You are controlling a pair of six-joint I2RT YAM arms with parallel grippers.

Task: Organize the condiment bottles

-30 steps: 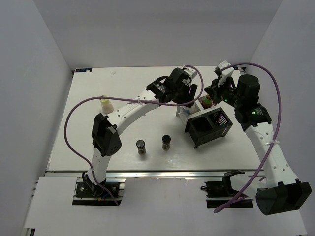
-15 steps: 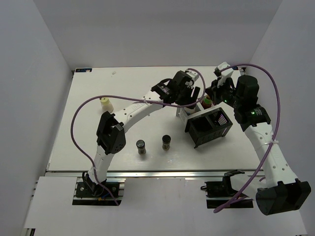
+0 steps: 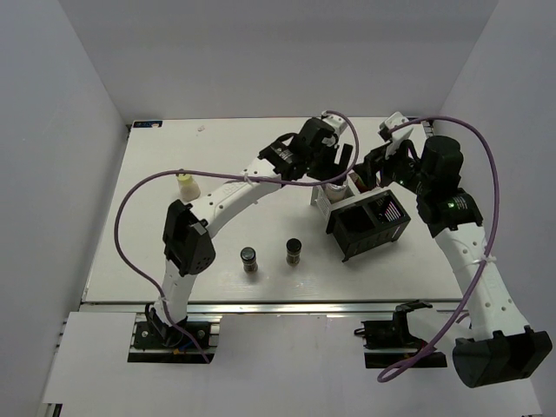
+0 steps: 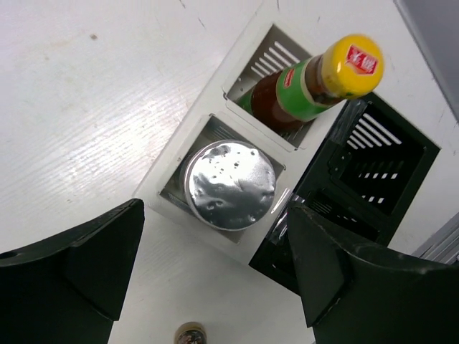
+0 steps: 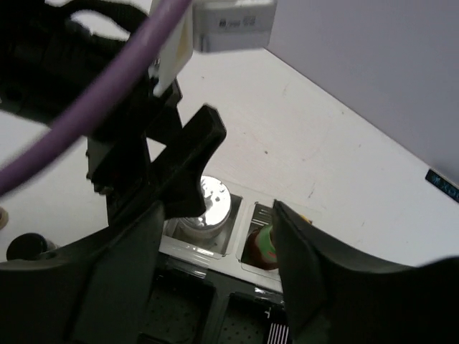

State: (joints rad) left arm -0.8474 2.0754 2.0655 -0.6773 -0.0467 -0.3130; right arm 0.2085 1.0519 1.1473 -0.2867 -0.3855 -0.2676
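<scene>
The white silver-lidded shaker (image 4: 229,184) stands in a silver compartment of the rack (image 3: 369,228). The dark yellow-capped sauce bottle (image 4: 315,82) stands in the compartment beside it. Both also show in the right wrist view, the shaker (image 5: 209,206) and the sauce bottle (image 5: 261,247). My left gripper (image 4: 215,279) is open and empty just above the shaker. My right gripper (image 5: 219,287) is open and empty above the rack, beside the sauce bottle. The cream squat bottle (image 3: 185,184) stands at the far left. Two dark spice jars (image 3: 249,259) (image 3: 294,251) stand near the front.
The rack's black compartments (image 4: 373,165) hold nothing that I can see. The two grippers (image 3: 334,172) (image 3: 369,172) are close together over the rack's far side. One spice jar (image 4: 190,335) shows at the bottom of the left wrist view.
The right wrist has hardly moved and its fingers still reach toward the rack from the right side. The left gripper has shifted slightly above the shaker. The bottles have not moved.
</scene>
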